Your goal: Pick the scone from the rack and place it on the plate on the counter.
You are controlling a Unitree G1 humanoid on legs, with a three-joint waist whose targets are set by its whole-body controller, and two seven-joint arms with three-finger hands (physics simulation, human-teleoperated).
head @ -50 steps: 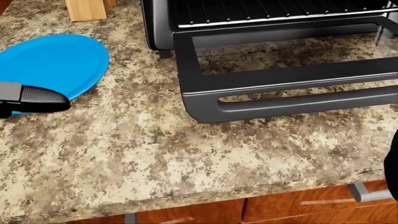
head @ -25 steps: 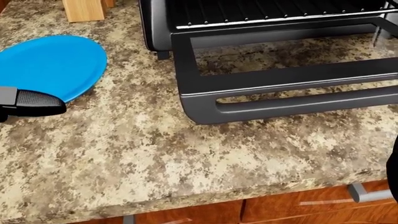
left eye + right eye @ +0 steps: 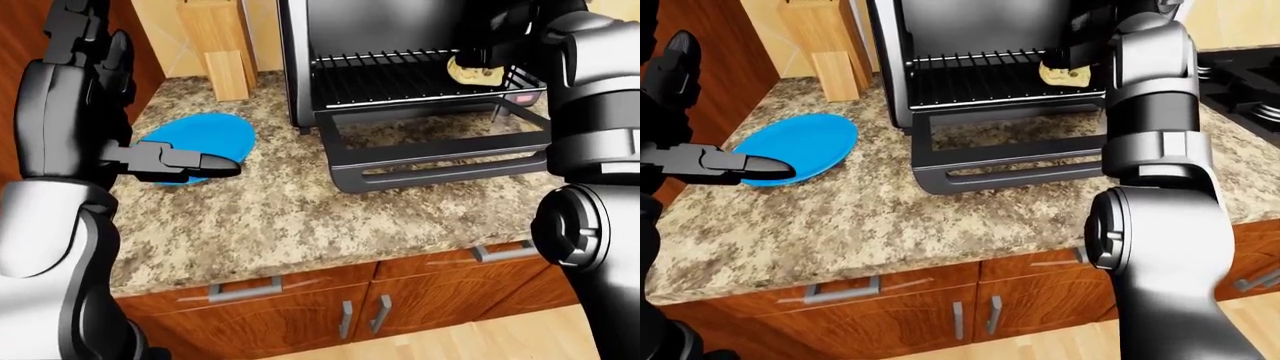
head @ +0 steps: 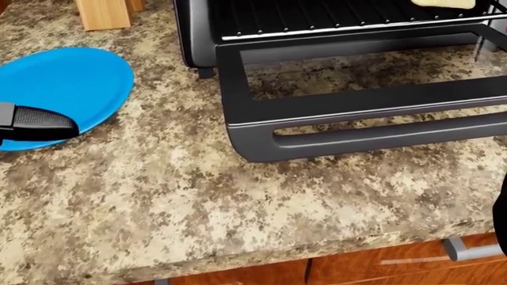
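While scone (image 3: 1064, 74) sits on oven rack (image 3: 970, 84), plate (image 4: 67, 89) bare; hand (image 3: 1077, 54) grip unclear

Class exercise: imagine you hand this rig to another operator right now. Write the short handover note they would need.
Left hand: fingers extended, holding nothing, over the near edge of the round blue plate on the speckled granite counter.
Right hand: reaching into the black toaster oven at the pale chocolate-chip scone; grip hidden by the arm.
Done: oven door is down; scone on the wire rack.
Left: lift the scone out, carry it to the plate, release.
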